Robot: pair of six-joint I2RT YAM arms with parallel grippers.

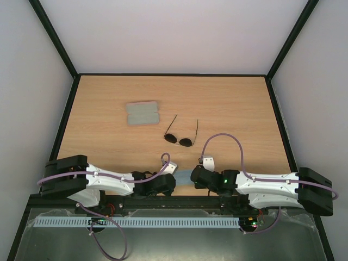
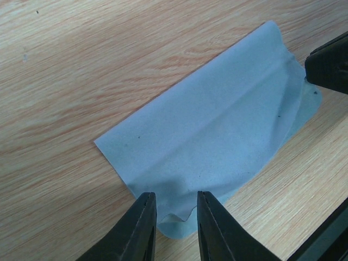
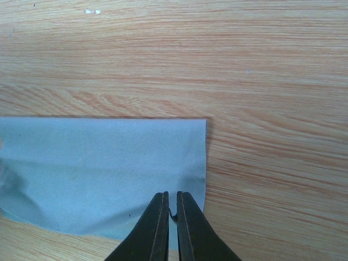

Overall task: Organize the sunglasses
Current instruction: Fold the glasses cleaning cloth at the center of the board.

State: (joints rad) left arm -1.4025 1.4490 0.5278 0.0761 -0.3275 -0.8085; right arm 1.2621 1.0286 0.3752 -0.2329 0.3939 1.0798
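Note:
The sunglasses, with round dark lenses and thin temple arms spread open, lie on the wooden table in the top view, beyond both grippers. A light blue cloth lies flat at the near edge between the grippers. My left gripper is open, its jaws astride a curled corner of the cloth. My right gripper is slightly open at the near edge of the cloth, close to its right corner. The sunglasses are out of both wrist views.
An open pink case with grey lining lies at the far left of the sunglasses. The right gripper's dark finger shows at the cloth's far corner in the left wrist view. Black frame rails border the table.

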